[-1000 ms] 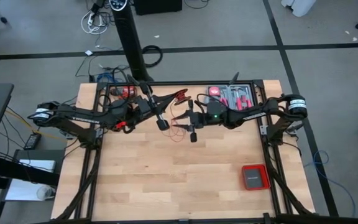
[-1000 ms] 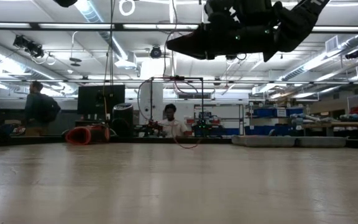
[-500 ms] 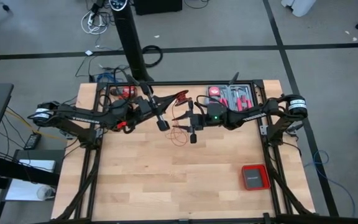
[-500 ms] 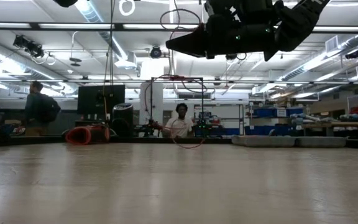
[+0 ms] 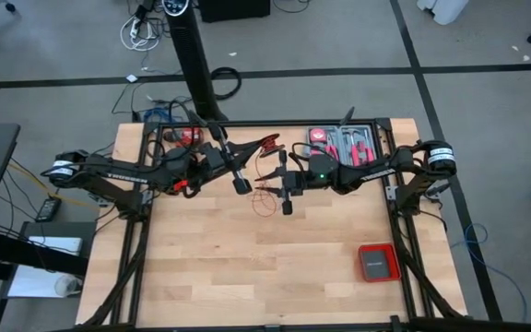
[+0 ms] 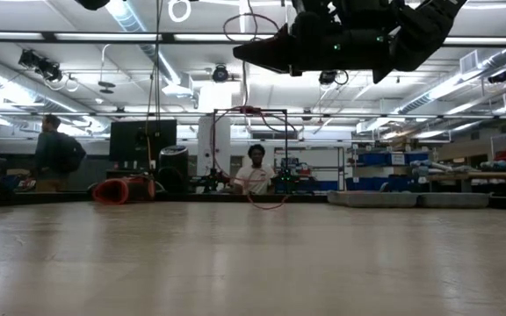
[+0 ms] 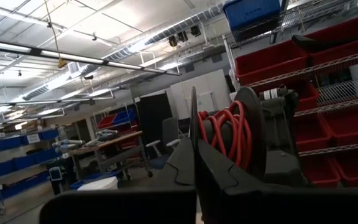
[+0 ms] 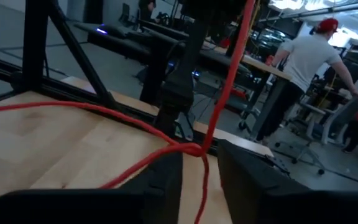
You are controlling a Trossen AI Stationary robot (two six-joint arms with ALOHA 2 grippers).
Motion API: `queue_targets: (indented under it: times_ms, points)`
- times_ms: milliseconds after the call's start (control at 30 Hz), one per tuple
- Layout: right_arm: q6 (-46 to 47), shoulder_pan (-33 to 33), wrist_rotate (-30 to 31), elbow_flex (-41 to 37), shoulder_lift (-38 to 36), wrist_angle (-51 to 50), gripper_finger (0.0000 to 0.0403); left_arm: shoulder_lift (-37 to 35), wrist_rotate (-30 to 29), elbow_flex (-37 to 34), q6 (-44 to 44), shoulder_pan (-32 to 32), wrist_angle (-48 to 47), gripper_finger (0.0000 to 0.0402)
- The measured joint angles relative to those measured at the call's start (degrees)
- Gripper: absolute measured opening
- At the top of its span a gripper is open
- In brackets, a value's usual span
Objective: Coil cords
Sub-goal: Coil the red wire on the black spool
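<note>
Mid-coil, both arms up over the upper middle of the desk. Left hand is clenched; the wrist view shows its fingers pressed together with red cord wound in several turns just behind them, so the bundle seems to be building on that side, though I can't tell whether the fingers pinch a strand. Right hand sits just right of it, fingers parted, with the cord running through the gap between them and not yet pinched. A loose loop of the red cord hangs between the two hands, down toward the desk, centre frame.

My read: the step is catching the free strand to lay the next turn. Next move needs the right hand to clamp where the strand crosses its fingers, then feed slack toward the left without dragging the wound turns loose.
</note>
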Motion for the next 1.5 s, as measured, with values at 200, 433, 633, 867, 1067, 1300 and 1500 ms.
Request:
queue_targets:
  times_ms: [200, 433, 633, 867, 1067, 1300, 1500]
  points:
    - [-0.1, 0.0, 0.2, 0.0, 0.0, -0.1, 0.0011, 0.0, 0.0, 0.0, 0.0, 0.0, -0.6, 0.0000]
    - [1.4, -0.1, 3.0, 0.0, 0.0, -8.7, 0.0003, 0.0, 0.0, 0.0, -1.8, 0.0, 0.2, 0.0000]
    - [3.4, -0.6, 11.4, 0.0, -0.1, -22.0, 0.0002, 0.0, 0.0, 0.0, -2.2, -0.1, 1.2, 0.0000]
    - [8.8, -2.2, 13.8, -0.1, -0.1, -32.8, 0.0001, -0.4, 0.1, 0.0, -4.3, -0.1, 2.9, 0.0000]
    - [11.6, -2.9, 14.0, -0.1, -0.4, -40.8, 0.0001, -1.0, 1.9, -0.1, -4.5, -0.1, 3.7, 0.0000]
    - [13.6, -5.4, 20.1, -0.1, -3.4, -50.3, 0.0000, -1.1, 3.9, -0.1, -4.5, -0.5, 2.5, 0.0000]
    - [16.8, -7.5, 24.5, -0.1, -8.5, -62.4, 0.0000, -1.1, 2.5, -0.1, -7.2, -1.4, -2.6, 0.0000]
